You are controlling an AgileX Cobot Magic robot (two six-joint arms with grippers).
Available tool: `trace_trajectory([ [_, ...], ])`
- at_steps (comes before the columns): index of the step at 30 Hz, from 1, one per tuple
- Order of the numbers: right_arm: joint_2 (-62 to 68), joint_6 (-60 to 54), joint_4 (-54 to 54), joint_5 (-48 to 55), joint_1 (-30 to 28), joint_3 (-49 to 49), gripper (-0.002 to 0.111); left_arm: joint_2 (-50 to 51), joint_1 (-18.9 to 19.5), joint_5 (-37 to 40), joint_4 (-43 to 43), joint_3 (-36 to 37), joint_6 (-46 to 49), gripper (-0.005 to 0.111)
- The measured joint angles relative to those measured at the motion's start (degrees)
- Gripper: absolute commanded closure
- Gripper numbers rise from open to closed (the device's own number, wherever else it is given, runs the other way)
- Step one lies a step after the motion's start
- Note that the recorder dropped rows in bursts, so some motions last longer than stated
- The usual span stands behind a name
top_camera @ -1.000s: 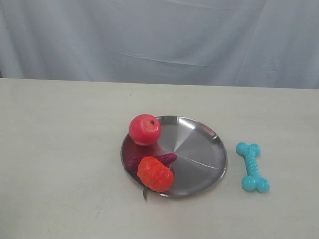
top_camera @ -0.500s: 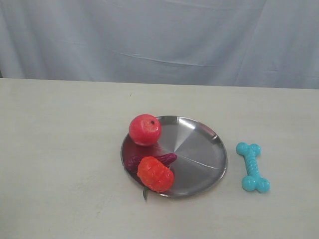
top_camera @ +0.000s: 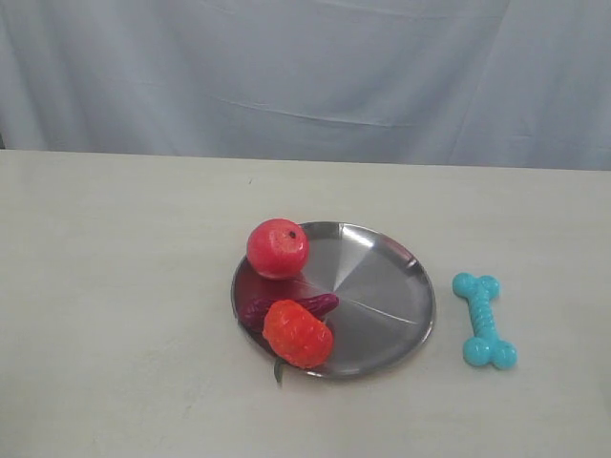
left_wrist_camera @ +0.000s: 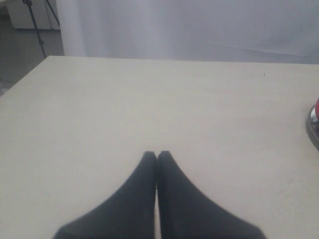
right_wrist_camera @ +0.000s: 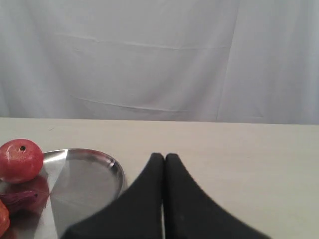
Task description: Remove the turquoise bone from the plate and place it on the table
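Note:
The turquoise bone [top_camera: 484, 320] lies flat on the beige table [top_camera: 124, 286], just right of the silver plate [top_camera: 382, 286] and apart from its rim. Neither gripper shows in the exterior view. In the left wrist view my left gripper [left_wrist_camera: 157, 154] is shut with nothing in it, over bare table, and the plate's edge [left_wrist_camera: 314, 124] shows at the side. The right gripper [right_wrist_camera: 164, 156] is shut and empty too, beside the plate [right_wrist_camera: 84, 174]. The bone is hidden from both wrist views.
On the plate's left half sit a red apple [top_camera: 277, 248], an orange-red strawberry-like toy [top_camera: 298, 333] and a dark purple piece [top_camera: 286, 307] between them. The apple [right_wrist_camera: 20, 160] also shows in the right wrist view. A pale curtain [top_camera: 305, 76] hangs behind the table.

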Motion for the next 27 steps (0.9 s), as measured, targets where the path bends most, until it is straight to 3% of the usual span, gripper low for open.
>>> trace_trajectory([
  [18,0.0,-1.3,-0.1,12.2,0.0,0.0,0.109,0.0,0.0,0.0,0.0,0.0,0.0,0.107],
  [27,0.0,-1.3,-0.1,12.7,0.0,0.0,0.109,0.0,0.0,0.0,0.0,0.0,0.0,0.107],
])
